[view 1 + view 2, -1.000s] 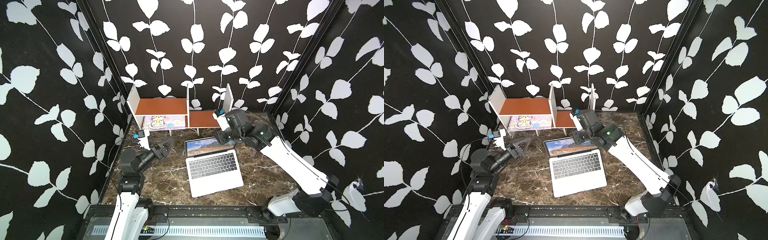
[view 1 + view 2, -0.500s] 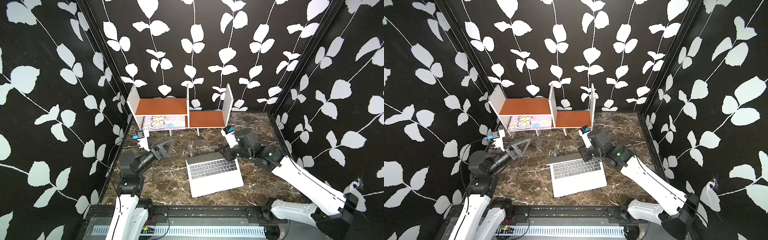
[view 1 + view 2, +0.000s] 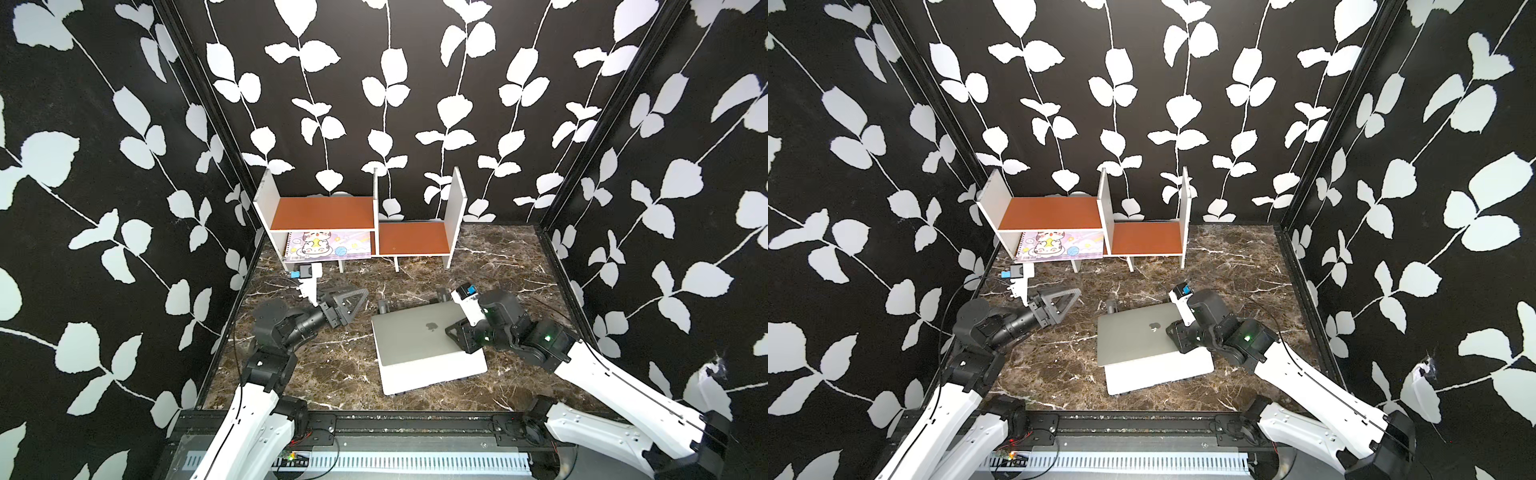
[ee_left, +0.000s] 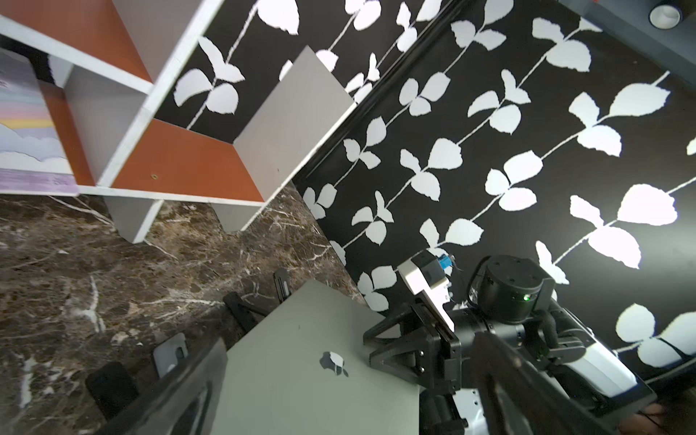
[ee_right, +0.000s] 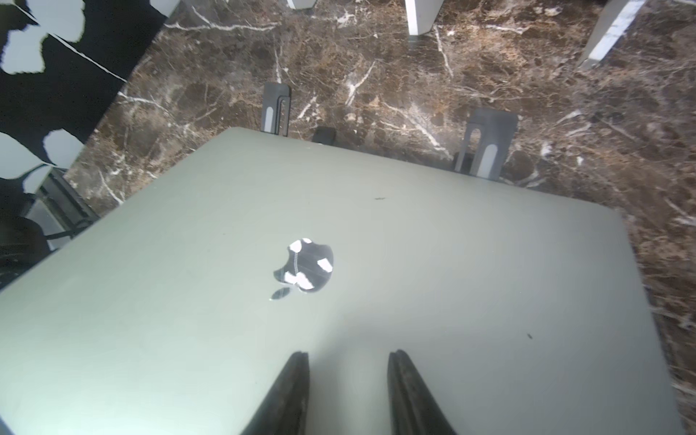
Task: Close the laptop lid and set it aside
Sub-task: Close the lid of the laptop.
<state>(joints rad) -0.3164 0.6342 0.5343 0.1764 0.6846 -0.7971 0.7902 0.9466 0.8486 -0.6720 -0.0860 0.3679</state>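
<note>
I am on the closing step. The lid [image 3: 415, 332] is only partly down, logo up, and in both top views it stands well above the laptop [image 3: 436, 376] base at the front edge, so I judge it not yet shut. The laptop sits mid-table [image 3: 332, 365] on the black stand [image 5: 277, 109], whose legs poke out behind the hinge.

My right pincer [image 5: 348, 356] rests on the right part of the lid, just beside the logo. Its fingers [image 5: 299, 376] stand partly apart, with only bare lid between them: pressing, not clamping. My left pincer [image 3: 361, 297] hangs spread wide over the table, left of the laptop and apart from it, holding nothing.

Next, I think, comes a further push down until the lid meets the base. Setting it aside probably takes both pincers on opposite edges, since the shell is thin and slick. The low shelf [image 3: 415, 237] behind looks a likely spot.
</note>
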